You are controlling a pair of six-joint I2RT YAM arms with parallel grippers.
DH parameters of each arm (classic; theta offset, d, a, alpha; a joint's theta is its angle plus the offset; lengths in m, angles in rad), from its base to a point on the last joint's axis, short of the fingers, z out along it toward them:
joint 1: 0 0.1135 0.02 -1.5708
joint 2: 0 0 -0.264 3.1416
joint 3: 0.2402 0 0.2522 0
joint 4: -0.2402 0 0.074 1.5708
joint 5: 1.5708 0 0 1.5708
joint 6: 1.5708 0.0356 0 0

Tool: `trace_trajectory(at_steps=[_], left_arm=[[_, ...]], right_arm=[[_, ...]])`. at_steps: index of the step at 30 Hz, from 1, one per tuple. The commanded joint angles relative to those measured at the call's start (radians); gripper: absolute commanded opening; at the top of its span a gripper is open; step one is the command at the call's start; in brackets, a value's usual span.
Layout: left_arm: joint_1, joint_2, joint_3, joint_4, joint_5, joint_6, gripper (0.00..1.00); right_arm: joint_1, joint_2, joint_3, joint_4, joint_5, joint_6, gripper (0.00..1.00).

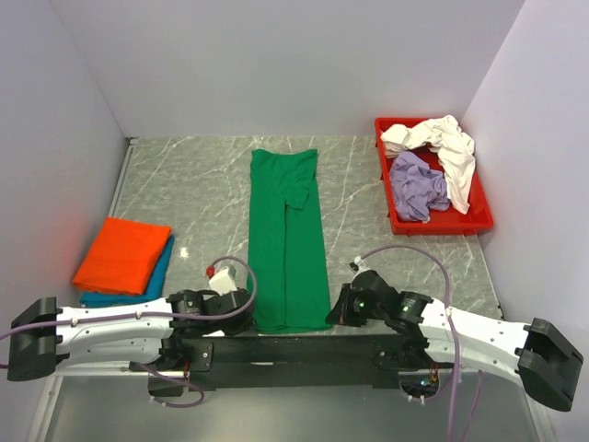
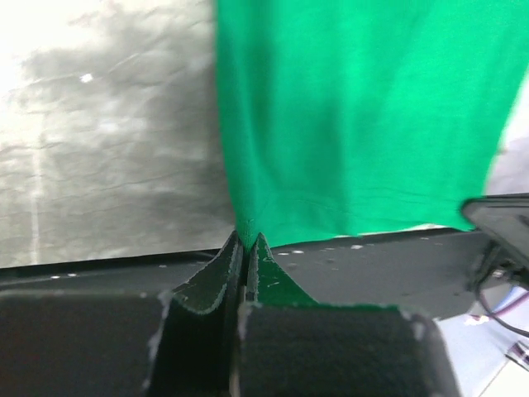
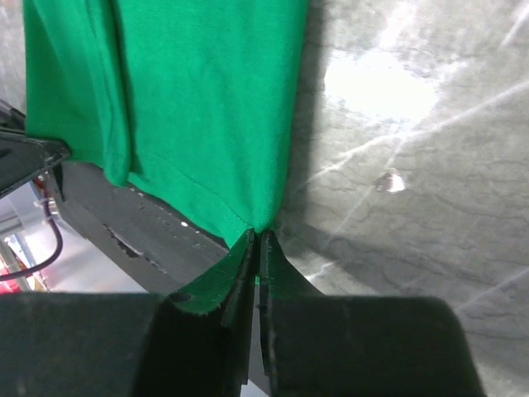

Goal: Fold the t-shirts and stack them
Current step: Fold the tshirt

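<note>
While left gripper (image 2: 246,240) pinches the near-left hem corner of the green t-shirt (image 1: 287,239), right gripper (image 3: 258,236) clamps the near-right. The shirt lies as a long strip mid-worktop. Folded orange t-shirt (image 1: 121,253) on teal t-shirt (image 1: 162,269), left edge. Bunched cream-white t-shirt (image 1: 451,152) and lavender t-shirt (image 1: 419,184) in red tray (image 1: 442,227), far-right corner.

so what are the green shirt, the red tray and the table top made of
Green t-shirt: soft matte knit cloth, likely cotton; it drapes, and a stitched hem shows. Red tray: looks like rigid moulded plastic, smooth glossy walls. Table top: grey marble-look surface with white veins and glare spots; stone or laminate, cannot tell.
</note>
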Motion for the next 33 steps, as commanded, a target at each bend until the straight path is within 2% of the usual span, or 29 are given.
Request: trace_trajectory(at_steps=[1,4,7,10,15,17,23,33], left_arm=[[-0.006,-0.009,0.072,-0.022,-0.069,0.027,0.0],[0.005,-0.005,0.102,-0.04,-0.088,0.042,0.0],[0.037,-0.011,0.109,-0.016,-0.082,0.076,0.0],[0.115,-0.006,0.122,0.037,-0.068,0.166,0.0],[0.361,0.05,0.191,0.139,-0.022,0.376,0.0],[0.451,0.107,0.249,0.179,-0.011,0.439,0.0],[0.603,0.314,0.419,0.254,0.003,0.505,0.0],[0.766,0.693,0.674,0.294,0.066,0.567,0.0]], right_arm=[[-0.006,-0.001,0.062,0.003,-0.006,-0.03,0.06],[-0.006,-0.002,0.079,0.001,-0.009,-0.037,0.0],[-0.008,-0.005,0.104,-0.008,0.01,-0.043,0.0],[-0.02,0.002,0.16,-0.031,0.048,-0.067,0.0],[-0.144,0.128,0.313,-0.03,0.079,-0.173,0.0],[-0.183,0.18,0.363,-0.01,0.093,-0.204,0.0],[-0.33,0.416,0.559,0.061,0.044,-0.247,0.0],[-0.5,0.773,0.8,0.099,-0.036,-0.282,0.0]])
